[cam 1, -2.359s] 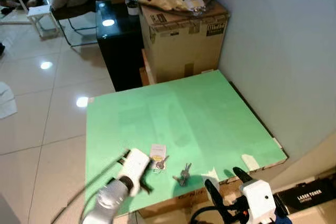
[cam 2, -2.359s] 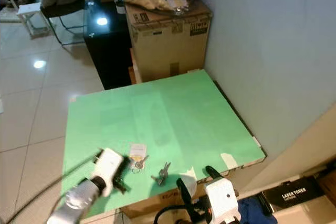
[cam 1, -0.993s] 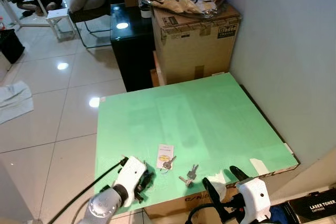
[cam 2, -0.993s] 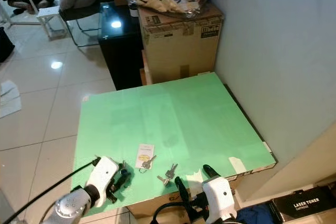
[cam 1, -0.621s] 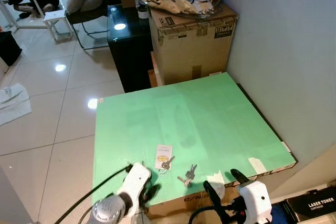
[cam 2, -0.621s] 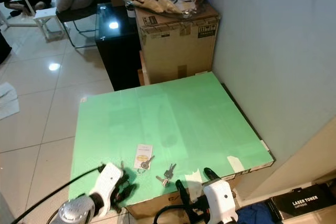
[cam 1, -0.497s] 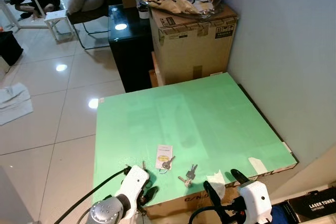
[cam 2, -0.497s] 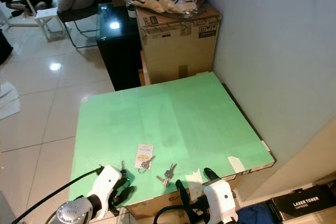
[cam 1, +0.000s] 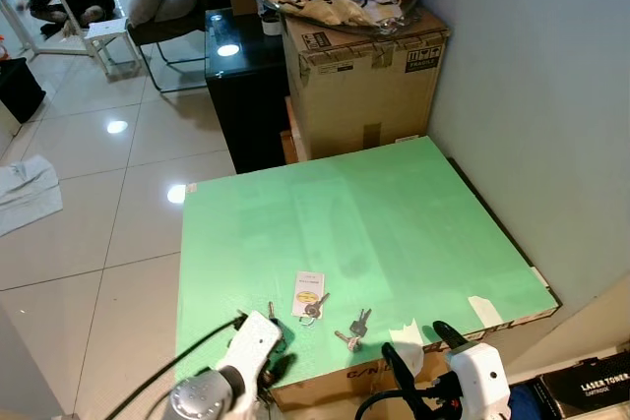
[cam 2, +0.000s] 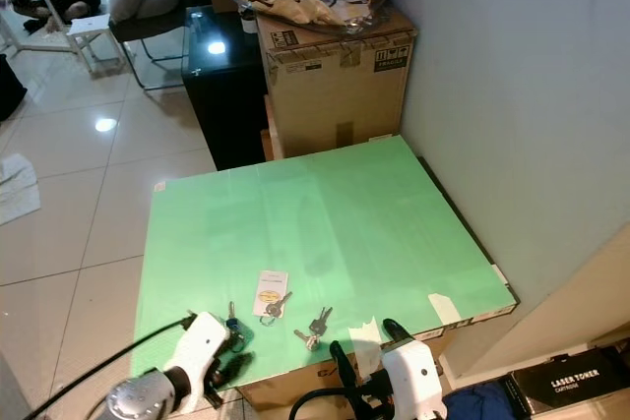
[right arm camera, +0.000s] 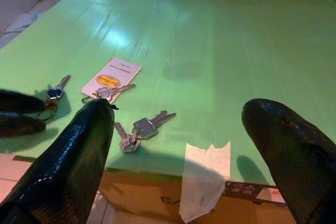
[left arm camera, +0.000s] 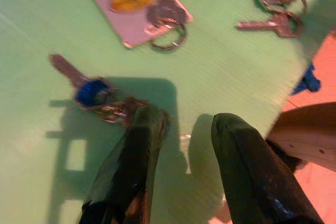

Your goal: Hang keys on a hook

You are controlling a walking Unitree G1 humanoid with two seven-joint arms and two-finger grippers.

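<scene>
Left hand [left arm camera: 181, 129] open beside blue-capped key [left arm camera: 86, 90]; right hand [right arm camera: 178, 124] open; box [cam 1: 369, 66] lettering unreadable

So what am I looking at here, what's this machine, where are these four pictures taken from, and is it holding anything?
This is a humanoid robot with two arms, each ending in two long black fingers. Two pictures come from cameras in its head, looking down; two come from its wrists. Before it lies a green board on a box. On it are a blue-headed key, a key with a white tag and a plain silver bunch. The left gripper is open at the blue key; the right gripper is open too. Neither holds anything.
</scene>
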